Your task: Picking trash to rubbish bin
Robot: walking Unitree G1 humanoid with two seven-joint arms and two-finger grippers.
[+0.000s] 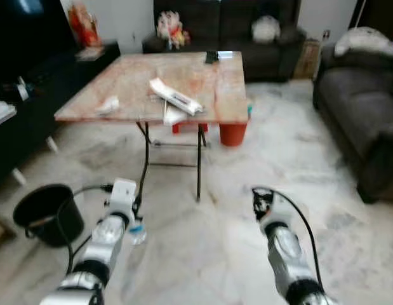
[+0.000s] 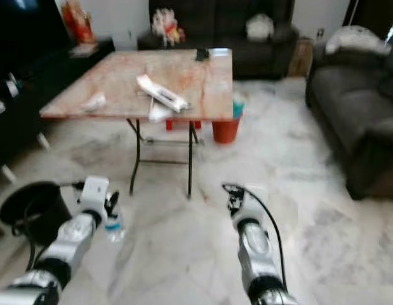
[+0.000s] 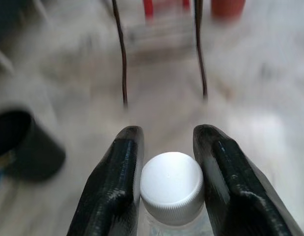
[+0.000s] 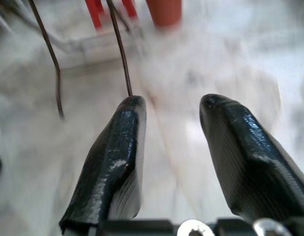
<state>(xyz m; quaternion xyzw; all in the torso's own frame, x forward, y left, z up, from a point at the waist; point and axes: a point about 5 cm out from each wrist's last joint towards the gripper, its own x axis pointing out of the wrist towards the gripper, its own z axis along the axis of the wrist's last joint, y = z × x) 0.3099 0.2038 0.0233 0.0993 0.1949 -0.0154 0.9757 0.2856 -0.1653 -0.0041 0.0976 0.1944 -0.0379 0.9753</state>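
While the robot stands on a pale marble floor [image 1: 202,254], a dark sofa [image 1: 361,121] sits along its right side and a folding table [image 1: 209,95] with a reddish marbled top stands ahead, with white wrappers [image 1: 176,96] and a crumpled white scrap [image 1: 108,105] lying on its top, well apart from each other. By the table's right edge is an orange pot [image 1: 233,133]. A black rubbish bin [image 1: 47,213] rests on the floor to the robot's left, near the left arm. That arm's left gripper [image 3: 166,162] has its 2 fingers closed against a clear plastic bottle [image 3: 170,189] with a white cap, held high above the floor beside the bin. The right gripper [image 4: 171,142] hovers over bare floor, fingers parted and holding nothing
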